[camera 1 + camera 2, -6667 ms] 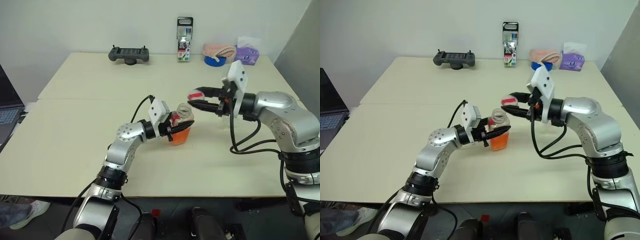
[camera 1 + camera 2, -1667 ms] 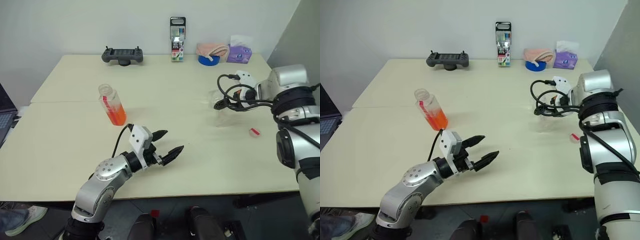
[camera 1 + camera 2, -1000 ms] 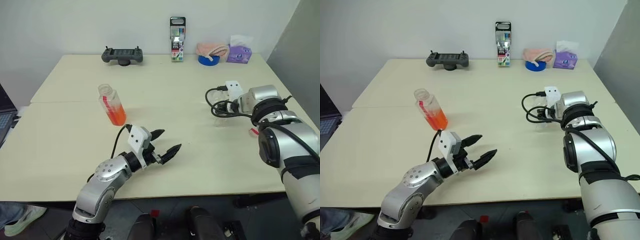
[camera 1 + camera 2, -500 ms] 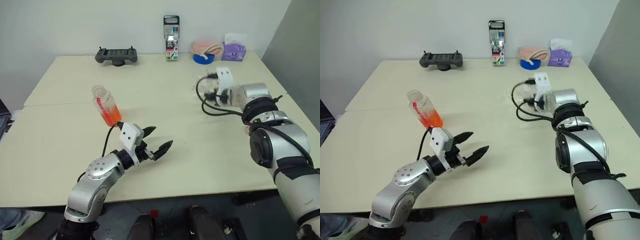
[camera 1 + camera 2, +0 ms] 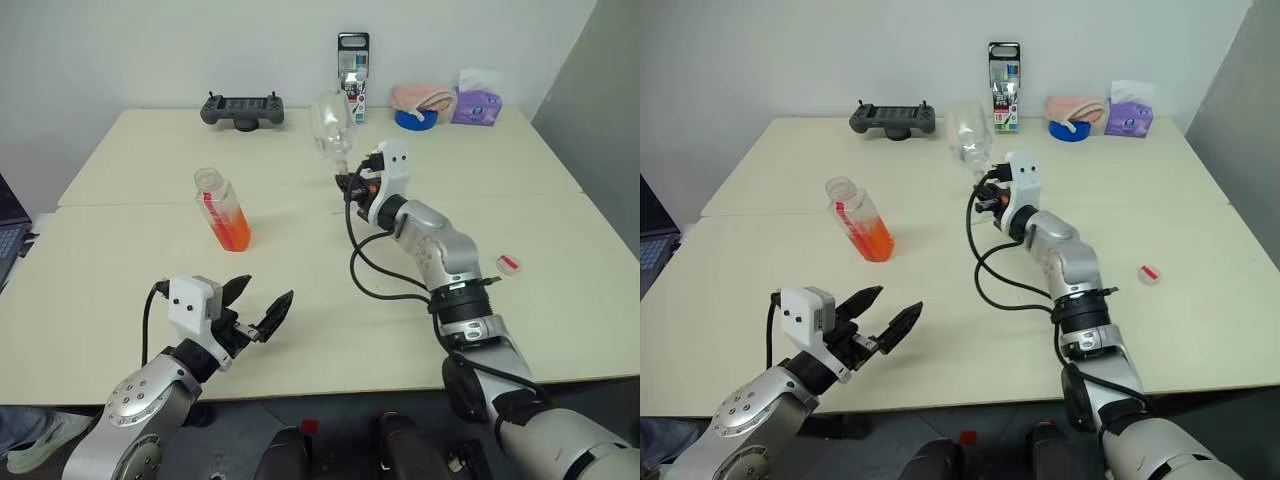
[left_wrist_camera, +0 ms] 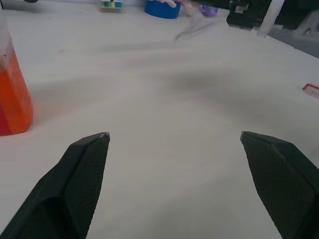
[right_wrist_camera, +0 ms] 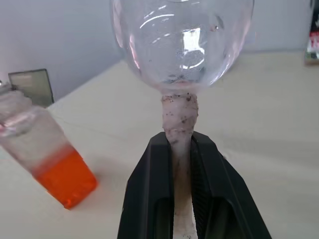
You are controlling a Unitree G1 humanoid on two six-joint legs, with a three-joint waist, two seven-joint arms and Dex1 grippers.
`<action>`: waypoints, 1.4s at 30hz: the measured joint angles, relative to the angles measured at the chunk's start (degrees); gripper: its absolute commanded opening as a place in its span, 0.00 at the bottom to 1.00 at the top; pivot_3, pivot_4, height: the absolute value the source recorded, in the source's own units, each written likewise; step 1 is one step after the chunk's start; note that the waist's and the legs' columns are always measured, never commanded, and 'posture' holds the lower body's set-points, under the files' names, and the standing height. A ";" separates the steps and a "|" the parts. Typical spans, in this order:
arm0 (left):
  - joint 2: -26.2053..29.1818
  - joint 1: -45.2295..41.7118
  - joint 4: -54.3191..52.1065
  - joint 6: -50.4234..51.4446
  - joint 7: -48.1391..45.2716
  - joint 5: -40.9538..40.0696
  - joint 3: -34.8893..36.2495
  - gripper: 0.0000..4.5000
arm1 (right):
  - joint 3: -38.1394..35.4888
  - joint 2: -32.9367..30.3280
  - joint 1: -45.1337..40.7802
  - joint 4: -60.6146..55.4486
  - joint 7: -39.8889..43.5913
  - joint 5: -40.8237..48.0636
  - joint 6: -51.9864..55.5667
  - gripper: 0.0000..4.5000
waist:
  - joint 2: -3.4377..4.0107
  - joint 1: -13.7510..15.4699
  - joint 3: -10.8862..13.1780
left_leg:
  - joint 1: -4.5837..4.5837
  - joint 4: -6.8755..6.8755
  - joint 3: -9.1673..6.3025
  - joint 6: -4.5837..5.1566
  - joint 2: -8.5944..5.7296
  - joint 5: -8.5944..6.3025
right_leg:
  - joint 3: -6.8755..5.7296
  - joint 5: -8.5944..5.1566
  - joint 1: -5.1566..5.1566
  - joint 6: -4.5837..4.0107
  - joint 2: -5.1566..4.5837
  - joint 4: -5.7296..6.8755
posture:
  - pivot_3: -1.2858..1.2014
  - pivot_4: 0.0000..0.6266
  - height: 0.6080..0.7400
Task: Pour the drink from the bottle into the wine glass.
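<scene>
- Mid-table, toward 12 o'clock: right gripper (image 7: 180,149) is clamped on the stem of the wine glass (image 5: 331,128), lifted off the table (image 5: 560,250), bowl up. Glass looks empty; stem looks wrapped in whitish tape in the right wrist view.
- At 8–9 o'clock of the glass, well apart: bottle (image 5: 224,208) stands on the table w/ no cap on, leaning slightly. Drink (image 5: 233,231) fills approx the lower half, bright orange.
- Near edge, approx 7 o'clock of the bottle: left gripper (image 5: 258,308) hovers above the table, fingers spread wide, holding nothing. Fingertips point toward table centre.
- Cap (image 5: 508,263), red-and-white, lies on the table at 4 o'clock of the glass, well apart, near the right side.
- Far edge, 12 o'clock: marker pack (image 5: 351,65) upright w/ black top; game controller (image 5: 242,109) at its 9 o'clock; blue tape roll (image 5: 413,119), pink cloth (image 5: 420,97) & purple tissue pack (image 5: 478,104) at its 3 o'clock.
- Laptop (image 5: 12,232) at far left, off the table.
</scene>
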 measured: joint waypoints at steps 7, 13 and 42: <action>0.33 -1.01 0.25 -0.04 -0.20 -0.20 -0.43 1.00 | 6.85 2.41 3.42 -2.15 -0.70 -3.91 -7.03 0.04 | -0.01 -0.09 0.00 | 0.06 -0.06 -0.02 0.00 0.07 0.00 | -0.02 0.04 0.06 -0.14 0.09 -0.02 | 0.52 0.24 1.00; 0.33 -0.38 2.29 -0.04 -0.94 -1.40 -0.57 1.00 | 9.43 3.24 3.93 0.06 -1.00 -6.69 -12.37 0.04 | -0.01 -0.11 -0.01 | 0.07 -0.06 -0.04 -0.01 0.07 0.00 | -0.03 0.03 0.06 -0.13 0.09 -0.02 | 0.52 0.24 1.00; 2.74 -1.95 7.13 -0.05 -5.03 -1.65 -0.56 1.00 | 12.59 1.36 12.12 17.47 -1.55 -11.84 -30.66 0.04 | -0.11 0.57 -0.19 | 0.49 -0.10 -0.04 -0.03 0.01 -0.02 | -0.01 -0.19 0.47 0.07 0.02 -0.06 | 0.52 0.24 1.00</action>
